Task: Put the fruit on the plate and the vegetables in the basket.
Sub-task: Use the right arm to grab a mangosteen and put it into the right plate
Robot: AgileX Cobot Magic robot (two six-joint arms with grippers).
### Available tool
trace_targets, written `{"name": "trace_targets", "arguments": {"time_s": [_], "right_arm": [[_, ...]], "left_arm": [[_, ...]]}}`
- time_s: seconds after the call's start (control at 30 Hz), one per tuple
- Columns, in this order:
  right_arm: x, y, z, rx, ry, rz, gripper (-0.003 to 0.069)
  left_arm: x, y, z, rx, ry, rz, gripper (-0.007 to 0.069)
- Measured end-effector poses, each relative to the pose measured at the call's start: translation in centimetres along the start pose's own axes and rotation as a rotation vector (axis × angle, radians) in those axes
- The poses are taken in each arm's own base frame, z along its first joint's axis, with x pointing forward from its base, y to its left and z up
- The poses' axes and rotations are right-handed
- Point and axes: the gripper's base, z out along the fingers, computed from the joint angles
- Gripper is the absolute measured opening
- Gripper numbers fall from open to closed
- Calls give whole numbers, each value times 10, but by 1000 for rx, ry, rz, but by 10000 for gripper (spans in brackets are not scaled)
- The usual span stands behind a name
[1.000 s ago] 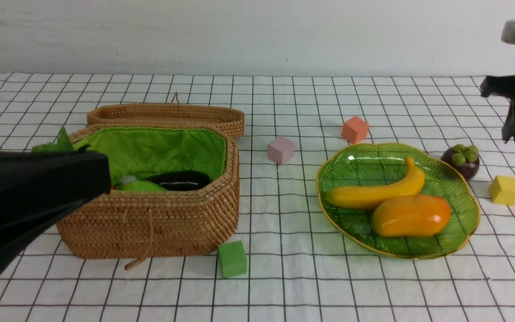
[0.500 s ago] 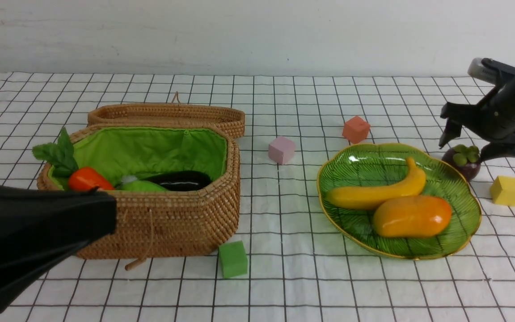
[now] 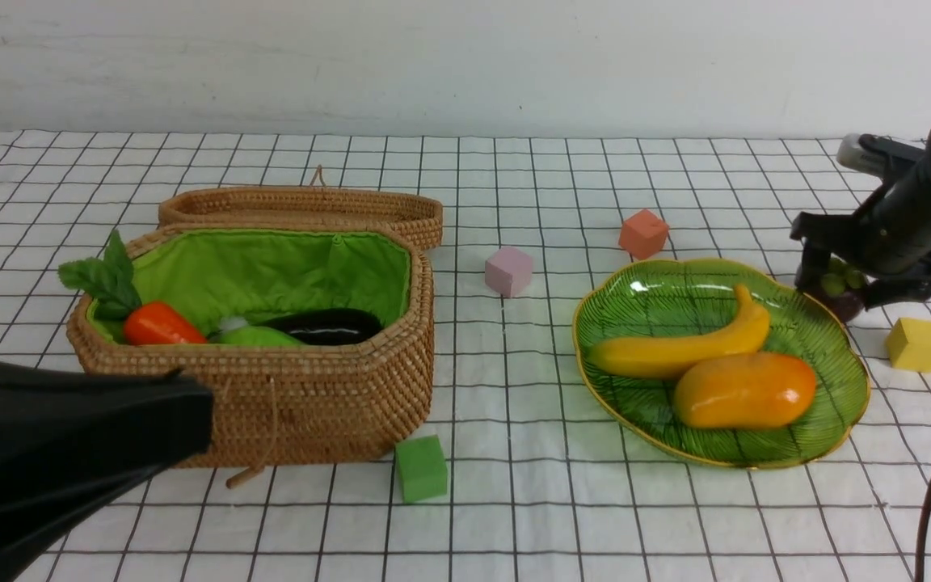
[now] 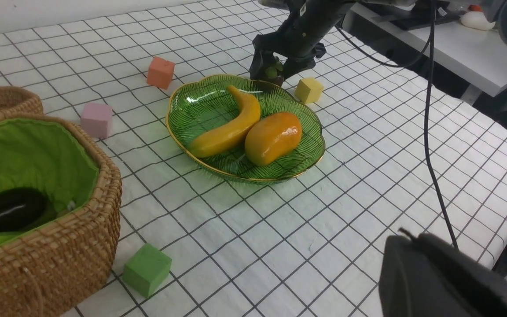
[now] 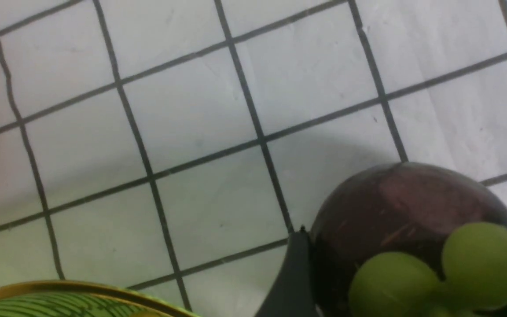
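The dark purple mangosteen (image 3: 845,305) with its green cap stands on the cloth just behind the plate's right end. My right gripper (image 3: 840,289) is open, with one finger on each side of the mangosteen (image 5: 394,207). The banana (image 3: 684,347) and the mango (image 3: 744,390) lie on the green leaf-shaped plate (image 3: 635,283). In the wicker basket (image 3: 296,404) lie the carrot (image 3: 160,325), the pale green gourd (image 3: 259,335) and the eggplant (image 3: 324,325). My left gripper (image 3: 203,404) is shut and empty, high above the table at the near left in front of the basket.
The basket's lid (image 3: 304,206) lies open behind it. Small cubes sit on the checked cloth: orange (image 3: 642,234) behind the plate, pink (image 3: 507,271) between basket and plate, yellow (image 3: 914,343) right of the mangosteen, green (image 3: 421,467) in front of the basket.
My right gripper came down from the upper right and now straddles the mangosteen. The left gripper sank lower and uncovered the carrot.
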Motion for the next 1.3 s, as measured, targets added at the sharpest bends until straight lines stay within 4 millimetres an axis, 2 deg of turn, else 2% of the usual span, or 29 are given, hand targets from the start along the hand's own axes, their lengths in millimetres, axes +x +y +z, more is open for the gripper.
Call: {"name": "trace_targets", "arguments": {"time_s": [0.23, 0.57, 0.73, 0.8, 0.83, 0.9, 0.93, 1.0, 1.07, 1.17, 1.3], "right_arm": [[-2, 0, 5, -3, -25, 0, 571], [-4, 0, 4, -4, -30, -33, 569], [-7, 3, -13, -1, -26, -59, 569], [-13, 7, -39, -11, -50, -66, 569], [-15, 12, -57, -25, -56, -72, 569], [-14, 24, -78, -61, -48, -98, 569], [-14, 25, -80, -67, -47, -102, 569], [-4, 50, -95, -145, 0, -161, 569], [10, 76, -94, -213, 53, -220, 569], [27, 103, -80, -248, 102, -287, 569], [36, 114, -62, -252, 125, -316, 569]], "left_arm": [[1, 0, 0, 0, 15, 0, -13], [2, 0, 0, 0, 19, 0, -13], [2, 0, 0, 0, 19, 14, -13], [2, 0, 0, 0, 19, 27, -13], [2, 0, 0, 0, 19, 36, -13], [2, 0, 0, 0, 18, 48, -13], [2, 0, 0, 0, 17, 51, -13], [1, 0, 0, 0, 15, 61, -13], [1, 0, 0, 1, 15, 63, -13], [1, 0, 0, 1, 16, 66, -13], [1, 0, 0, 1, 16, 78, -13]]}}
